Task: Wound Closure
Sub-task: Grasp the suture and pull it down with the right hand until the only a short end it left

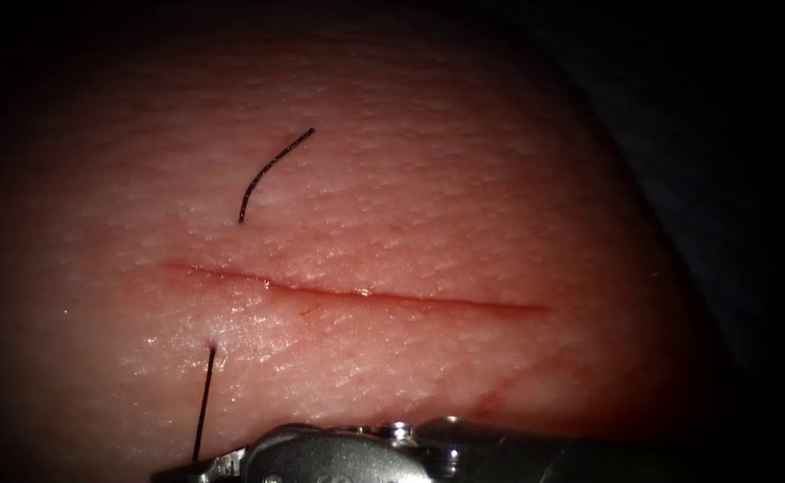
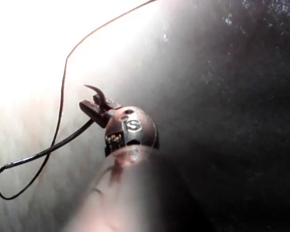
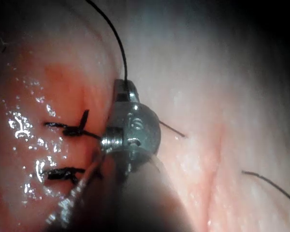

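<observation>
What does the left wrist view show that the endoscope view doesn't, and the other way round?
Left wrist view: the left tool, jaws shut on the needle, whose pointed end stands free, not in the tissue. Endoscope view: the cut in the tissue, and the right tool holding a strand that enters the tissue near the cut's left end. Both: the thread, looping behind the needle in one, meeting the tissue in the other.

dark backdrop (image 1: 723,134), dark speckled surface (image 2: 241,96)
</observation>
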Action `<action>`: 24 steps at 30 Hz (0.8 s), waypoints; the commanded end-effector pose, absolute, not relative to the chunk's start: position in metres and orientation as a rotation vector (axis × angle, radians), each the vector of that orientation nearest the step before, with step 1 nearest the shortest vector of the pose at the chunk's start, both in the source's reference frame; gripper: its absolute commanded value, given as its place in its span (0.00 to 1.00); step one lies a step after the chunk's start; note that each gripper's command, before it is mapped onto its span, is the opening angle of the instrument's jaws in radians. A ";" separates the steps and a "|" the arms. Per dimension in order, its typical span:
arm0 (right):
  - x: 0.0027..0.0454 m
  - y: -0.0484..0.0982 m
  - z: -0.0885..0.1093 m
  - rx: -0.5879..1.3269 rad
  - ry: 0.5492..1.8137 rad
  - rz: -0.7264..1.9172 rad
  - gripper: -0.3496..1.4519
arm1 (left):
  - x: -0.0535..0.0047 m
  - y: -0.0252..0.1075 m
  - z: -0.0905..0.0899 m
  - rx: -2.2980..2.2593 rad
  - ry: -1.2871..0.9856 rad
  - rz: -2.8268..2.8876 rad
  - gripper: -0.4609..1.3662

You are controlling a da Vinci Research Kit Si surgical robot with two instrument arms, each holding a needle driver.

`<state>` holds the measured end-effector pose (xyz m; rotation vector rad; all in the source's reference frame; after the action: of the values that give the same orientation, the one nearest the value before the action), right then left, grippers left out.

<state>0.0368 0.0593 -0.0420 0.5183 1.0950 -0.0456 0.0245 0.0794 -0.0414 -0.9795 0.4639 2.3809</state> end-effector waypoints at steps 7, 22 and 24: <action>0.0369 0.059 -0.042 0.560 1.070 -0.023 0.00 | 0.0246 0.079 -0.042 -0.984 0.450 2.386 0.06; 0.0362 0.058 -0.043 0.659 1.070 -0.058 0.00 | 0.0246 0.079 -0.041 -0.985 0.449 2.387 0.06; 0.0362 0.058 -0.043 0.670 1.072 -0.065 0.00 | 0.0246 0.079 -0.041 -0.985 0.450 2.386 0.06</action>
<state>0.0362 0.0578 -0.0429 0.6694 1.0706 -0.0613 0.0246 0.0793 -0.0415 -0.9789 0.4639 2.3807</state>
